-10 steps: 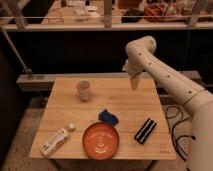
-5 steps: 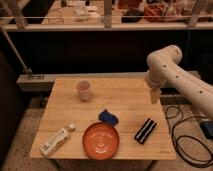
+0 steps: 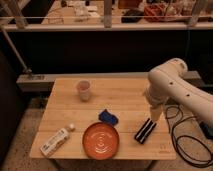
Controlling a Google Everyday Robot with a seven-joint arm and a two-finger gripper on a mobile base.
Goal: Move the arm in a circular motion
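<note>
The cream-white arm (image 3: 175,87) reaches in from the right edge, its thick rounded joint over the table's right side. Its tapered gripper (image 3: 155,115) points down above the right part of the wooden table (image 3: 125,97), just above and behind a black flat object (image 3: 145,131). The gripper holds nothing that I can see.
On the table stand a pale cup (image 3: 84,90) at the back left, a blue crumpled object (image 3: 108,118) in the middle, an orange plate (image 3: 101,140) at the front, and a white bottle (image 3: 56,140) lying at the front left. Black cables (image 3: 185,135) lie on the floor at right.
The arm has swung from the back middle of the table to the right and then forward; its gripper now hangs near the black object.
</note>
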